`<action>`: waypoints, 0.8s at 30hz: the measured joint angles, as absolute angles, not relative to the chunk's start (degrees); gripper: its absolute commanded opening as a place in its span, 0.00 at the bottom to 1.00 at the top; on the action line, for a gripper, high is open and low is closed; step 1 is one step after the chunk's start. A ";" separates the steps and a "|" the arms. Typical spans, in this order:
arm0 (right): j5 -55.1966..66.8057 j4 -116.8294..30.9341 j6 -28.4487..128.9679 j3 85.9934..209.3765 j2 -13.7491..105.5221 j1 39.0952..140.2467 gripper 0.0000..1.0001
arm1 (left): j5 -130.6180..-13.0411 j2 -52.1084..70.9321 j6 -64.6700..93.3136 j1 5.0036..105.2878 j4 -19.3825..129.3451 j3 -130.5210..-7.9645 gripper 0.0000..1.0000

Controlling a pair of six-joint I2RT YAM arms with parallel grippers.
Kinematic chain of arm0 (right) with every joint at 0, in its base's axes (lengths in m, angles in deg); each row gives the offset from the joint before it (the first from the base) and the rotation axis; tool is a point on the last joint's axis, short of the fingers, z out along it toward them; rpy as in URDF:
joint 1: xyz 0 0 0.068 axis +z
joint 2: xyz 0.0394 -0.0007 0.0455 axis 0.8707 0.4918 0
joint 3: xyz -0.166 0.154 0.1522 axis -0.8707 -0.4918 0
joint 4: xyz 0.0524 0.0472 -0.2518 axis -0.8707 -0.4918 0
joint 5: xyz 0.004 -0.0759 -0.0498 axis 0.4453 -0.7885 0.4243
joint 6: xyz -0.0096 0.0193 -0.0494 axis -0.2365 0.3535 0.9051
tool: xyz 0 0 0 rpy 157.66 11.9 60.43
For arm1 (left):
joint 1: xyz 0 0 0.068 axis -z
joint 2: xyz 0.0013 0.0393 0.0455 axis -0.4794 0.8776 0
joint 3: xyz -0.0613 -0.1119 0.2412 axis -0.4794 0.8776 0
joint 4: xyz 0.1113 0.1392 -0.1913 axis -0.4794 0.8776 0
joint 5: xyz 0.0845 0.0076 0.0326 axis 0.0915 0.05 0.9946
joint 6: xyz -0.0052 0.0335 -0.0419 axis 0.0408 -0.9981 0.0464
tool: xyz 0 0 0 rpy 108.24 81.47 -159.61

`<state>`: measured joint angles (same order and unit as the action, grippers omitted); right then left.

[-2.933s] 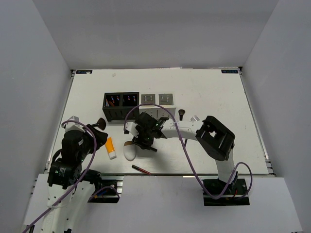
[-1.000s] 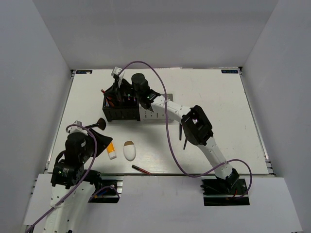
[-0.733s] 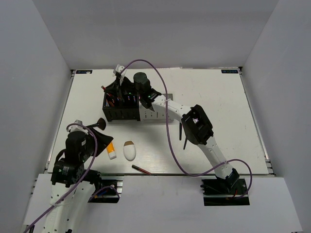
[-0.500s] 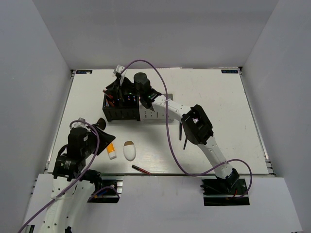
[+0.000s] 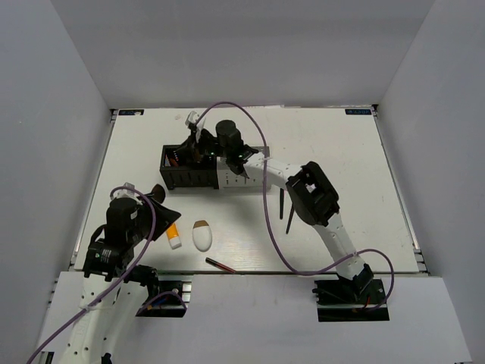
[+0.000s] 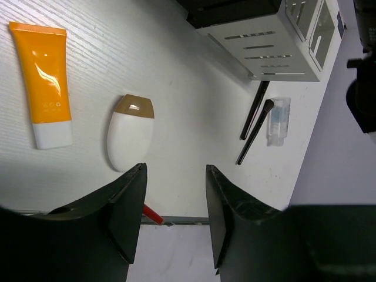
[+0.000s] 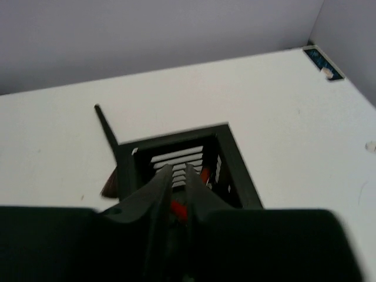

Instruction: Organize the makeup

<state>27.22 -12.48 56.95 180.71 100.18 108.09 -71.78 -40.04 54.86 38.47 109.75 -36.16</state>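
My right gripper (image 5: 195, 145) hangs over the black organizer (image 5: 189, 177), its jaws a narrow slit apart (image 7: 178, 169). A dark-red stick (image 7: 203, 174) leans inside the compartment just below them. The orange tube (image 5: 173, 231) and the white egg-shaped piece (image 5: 201, 236) lie side by side at the front left. Both show in the left wrist view too, the tube (image 6: 44, 82) and the egg piece (image 6: 129, 135). Another dark-red stick (image 5: 220, 265) lies by the front edge. My left gripper (image 5: 161, 206) is open and empty (image 6: 175, 170) beside the tube. Two black brushes (image 6: 254, 120) and the clear bottle (image 6: 277, 120) lie under the right arm.
A grey-white slotted organizer (image 5: 236, 179) stands against the black one's right side. A dark brush lies on the table beside the black box. The table's front edge (image 6: 188, 220) runs just beyond my left fingertips. The right arm spans the table's middle.
The right gripper went from the table near the egg piece to the black organizer, then shifted slightly right, its jaws now less open. The left gripper moved a little towards the tube.
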 measured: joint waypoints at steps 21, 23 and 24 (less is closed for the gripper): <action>31.83 -58.03 80.49 136.47 56.38 115.11 0.52 | -64.96 -44.17 50.42 38.45 107.50 -35.12 0.64; 29.80 -60.31 80.45 136.21 57.69 117.03 0.55 | -63.40 -45.09 49.92 38.45 107.76 -37.08 0.65; 28.80 -60.74 80.30 136.43 58.47 118.08 0.57 | -62.49 -45.66 49.68 38.45 107.94 -38.20 0.66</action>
<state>28.80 -60.74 80.30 136.43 58.47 118.08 -62.49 -45.66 49.68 38.45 107.94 -38.20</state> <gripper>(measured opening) 0.542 0.646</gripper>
